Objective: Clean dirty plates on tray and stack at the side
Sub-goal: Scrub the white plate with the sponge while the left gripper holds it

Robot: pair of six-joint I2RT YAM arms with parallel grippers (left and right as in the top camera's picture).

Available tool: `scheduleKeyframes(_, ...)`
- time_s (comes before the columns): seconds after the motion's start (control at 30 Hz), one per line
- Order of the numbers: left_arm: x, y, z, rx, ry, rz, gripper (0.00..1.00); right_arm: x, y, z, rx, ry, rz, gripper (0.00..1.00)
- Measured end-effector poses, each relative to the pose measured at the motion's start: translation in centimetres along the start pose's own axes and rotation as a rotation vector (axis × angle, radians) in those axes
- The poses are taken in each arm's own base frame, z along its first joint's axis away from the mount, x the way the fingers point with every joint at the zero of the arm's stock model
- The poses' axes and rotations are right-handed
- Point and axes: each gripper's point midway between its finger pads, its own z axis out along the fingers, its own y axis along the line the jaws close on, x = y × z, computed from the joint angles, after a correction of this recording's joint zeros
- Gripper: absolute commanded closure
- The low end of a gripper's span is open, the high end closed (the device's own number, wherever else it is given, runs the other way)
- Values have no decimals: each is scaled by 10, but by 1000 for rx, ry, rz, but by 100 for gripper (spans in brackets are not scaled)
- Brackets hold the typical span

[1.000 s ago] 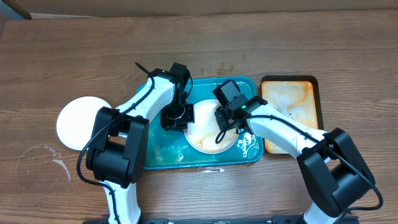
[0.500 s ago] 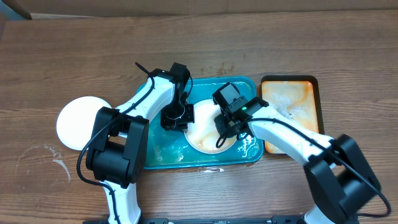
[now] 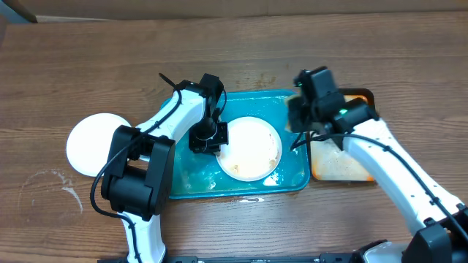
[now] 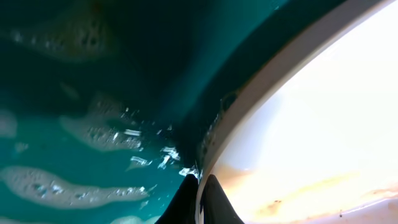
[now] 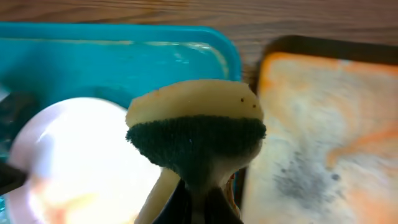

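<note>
A white plate with brown smears along its near side lies in the wet, soapy teal tray. My left gripper is shut on the plate's left rim; in the left wrist view its jaws pinch the plate's edge. My right gripper is lifted over the tray's right edge, shut on a yellow sponge with a dark green scrub face. The plate lies below and left of the sponge. A second white plate rests on the table to the left.
A smaller orange dark-rimmed tray, smeared with foam and grime, sits just right of the teal tray; it also shows in the right wrist view. The brown wooden table surrounds the trays.
My right gripper has lifted the sponge off the plate and moved right and back, to the gap between the two trays. The left gripper has kept its hold on the plate's rim.
</note>
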Motion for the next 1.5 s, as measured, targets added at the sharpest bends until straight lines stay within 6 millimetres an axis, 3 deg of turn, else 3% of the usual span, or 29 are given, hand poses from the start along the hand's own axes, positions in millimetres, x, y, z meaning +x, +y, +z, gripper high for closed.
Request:
scheduleKeyframes(0.1, 8, 8, -1, -27, 35, -16, 96, 0, 0, 0, -42, 12, 0, 96)
scheduleKeyframes(0.3, 46, 21, -7, -67, 195, -48, 96, 7, 27, -1, -160, 36, -49, 96)
scheduleKeyframes(0.43, 65, 28, -21, -110, 277, -65, 96, 18, 40, 4, -193, 69, -78, 96)
scheduleKeyframes(0.7, 38, 36, -69, -236, 148, -70, 96, 33, 42, 15, -196, 134, -84, 96)
scheduleKeyframes(1.23, 42, 42, -73, -293, 152, -74, 96, 37, 43, 14, -201, 150, -83, 96)
scheduleKeyframes(1.5, 61, 39, -76, -274, 243, -14, 96, 39, 44, 14, -211, 159, -82, 96)
